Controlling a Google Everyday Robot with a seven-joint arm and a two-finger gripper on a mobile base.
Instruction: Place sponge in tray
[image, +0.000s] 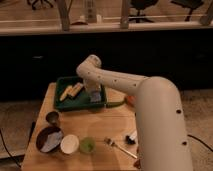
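Note:
The dark green tray (67, 104) lies at the back left of the wooden table. My gripper (94, 93) hangs over the tray's right end, reaching down from the white arm. The pale blue-grey sponge (95, 98) shows right at the gripper's tip, inside the tray by its right rim. I cannot tell whether the sponge is still gripped or lies on the tray floor.
Tan-yellow sticks (70, 91) lie in the tray's left half. A brown bowl (46, 136) with a pale scrap, a white bowl (69, 144), a green round thing (87, 145) and a small dark cup (52, 118) stand front left. A fork (119, 148) lies front right.

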